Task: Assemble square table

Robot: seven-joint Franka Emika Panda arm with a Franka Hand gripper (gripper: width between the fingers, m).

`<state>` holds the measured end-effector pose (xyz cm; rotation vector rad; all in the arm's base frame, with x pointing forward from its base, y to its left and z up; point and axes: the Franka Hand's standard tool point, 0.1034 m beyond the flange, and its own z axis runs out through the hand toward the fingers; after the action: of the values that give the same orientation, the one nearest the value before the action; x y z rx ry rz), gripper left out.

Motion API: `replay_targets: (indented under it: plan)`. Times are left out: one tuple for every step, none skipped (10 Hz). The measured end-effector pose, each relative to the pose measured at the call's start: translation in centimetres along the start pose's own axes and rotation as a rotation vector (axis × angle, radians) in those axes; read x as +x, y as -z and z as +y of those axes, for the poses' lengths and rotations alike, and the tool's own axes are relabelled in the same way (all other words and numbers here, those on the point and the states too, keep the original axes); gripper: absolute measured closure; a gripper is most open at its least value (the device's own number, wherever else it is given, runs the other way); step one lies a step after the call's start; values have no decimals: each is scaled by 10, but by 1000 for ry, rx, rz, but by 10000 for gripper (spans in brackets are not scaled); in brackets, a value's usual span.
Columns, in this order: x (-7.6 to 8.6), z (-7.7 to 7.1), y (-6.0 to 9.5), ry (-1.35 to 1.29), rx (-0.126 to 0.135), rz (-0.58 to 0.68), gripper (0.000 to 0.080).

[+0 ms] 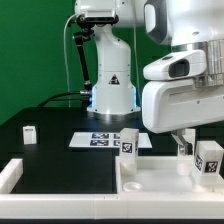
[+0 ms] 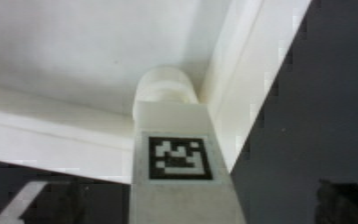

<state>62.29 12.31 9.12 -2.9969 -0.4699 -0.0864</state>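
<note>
The white square slab lies at the exterior view's lower right. One tagged white leg stands at its far left corner. A second tagged leg stands under my gripper. In the wrist view this leg runs up the middle, tag facing the camera, its rounded end at the slab's corner. My gripper straddles the leg. The dark fingers sit near the frame's edges with a gap to the leg on each side, so it looks open. A third leg lies on the black table at the left.
The marker board lies flat on the table in front of the robot base. A white rail frame edges the black surface at the lower left. The exterior view's edge cuts off the slab's right side.
</note>
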Motion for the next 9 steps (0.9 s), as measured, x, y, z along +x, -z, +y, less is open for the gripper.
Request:
replay_targets:
  plan:
    - [-3,10,-1,-5,12,-115,150]
    - [6,15,-2,-57,19,-175,150]
    - [13,15,-5,-87,21,-183,150]
    - [14,15,-5,-75,22,-172,150]
    - [13,14,-6,-76,24,-173,150]
    - [13,14,-7,-87,25,-173,177]
    - [13,14,-7,-102,24,-174,311]
    - [13,14,-7,-97,24,-174,448]
    - [13,13,-7,-130,23,-174,448]
